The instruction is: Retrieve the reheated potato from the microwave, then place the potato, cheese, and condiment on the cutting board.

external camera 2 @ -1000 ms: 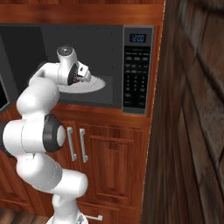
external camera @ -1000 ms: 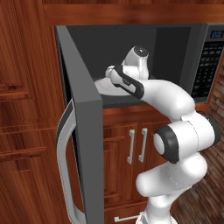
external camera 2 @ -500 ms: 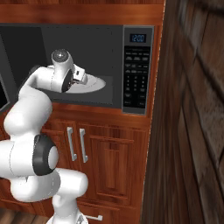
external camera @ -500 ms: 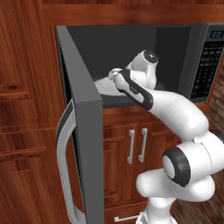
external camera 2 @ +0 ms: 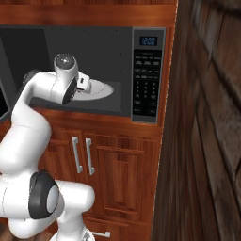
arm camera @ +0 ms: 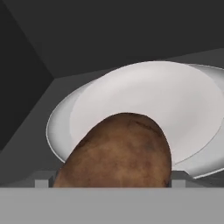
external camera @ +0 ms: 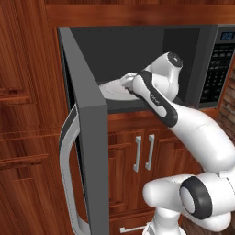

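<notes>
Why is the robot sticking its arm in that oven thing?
The robot has reached into the open microwave to fetch a potato. The potato is off the white plate inside. The claw is closed on the potato, with one finger on each side. It has squeezed and lifted it. The microwave door hangs wide open on the left.

The mottled brown potato (arm camera: 116, 153) is held in the claw, off the white plate (arm camera: 175, 100) inside the open microwave (external camera: 137, 59).
</notes>
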Available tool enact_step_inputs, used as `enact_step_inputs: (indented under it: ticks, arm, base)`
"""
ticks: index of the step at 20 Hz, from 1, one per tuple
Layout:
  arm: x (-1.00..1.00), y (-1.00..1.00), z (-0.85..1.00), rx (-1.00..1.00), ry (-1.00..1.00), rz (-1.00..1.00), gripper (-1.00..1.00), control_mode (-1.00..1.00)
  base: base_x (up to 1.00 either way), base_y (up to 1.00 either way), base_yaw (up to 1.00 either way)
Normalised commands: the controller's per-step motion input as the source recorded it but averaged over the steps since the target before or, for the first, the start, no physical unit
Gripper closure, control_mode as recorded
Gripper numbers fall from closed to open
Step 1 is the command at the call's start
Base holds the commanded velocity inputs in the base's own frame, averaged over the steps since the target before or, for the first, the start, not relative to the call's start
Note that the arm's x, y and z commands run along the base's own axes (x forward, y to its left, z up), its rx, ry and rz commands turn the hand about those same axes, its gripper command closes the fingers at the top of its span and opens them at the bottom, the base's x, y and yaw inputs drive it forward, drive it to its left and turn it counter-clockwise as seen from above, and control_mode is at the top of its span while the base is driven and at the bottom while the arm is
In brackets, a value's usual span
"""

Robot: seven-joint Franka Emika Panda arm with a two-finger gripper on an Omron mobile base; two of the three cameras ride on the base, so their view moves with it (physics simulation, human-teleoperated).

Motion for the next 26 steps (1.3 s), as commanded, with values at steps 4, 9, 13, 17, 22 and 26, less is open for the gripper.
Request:
enact_step_inputs:
  ticks: [4,9,13,17,22,26]
  arm:
    - [-0.66,-0.05,0.36,0.00,0.07,0.06,1.00,-1.00]
    - [-0.81,-0.01,0.05,0.00,0.00,0.04,1.00,-1.00]
    - [-0.76,-0.08,0.00,-0.01,0.00,0.07,1.00,-1.00]
    - [-0.72,-0.21,-0.02,-0.02,0.00,0.07,1.00,-1.00]
    - [-0.76,-0.32,-0.07,-0.03,0.00,0.05,1.00,-1.00]
    - [-0.68,-0.41,-0.10,-0.03,0.02,0.04,1.00,-1.00]
  base:
    - [0.00,0.00,0.00]
    - [0.00,0.00,0.00]
    - [0.00,0.00,0.00]
    - [0.00,0.00,0.00]
    - [0.00,0.00,0.00]
    - [0.00,0.00,0.00]
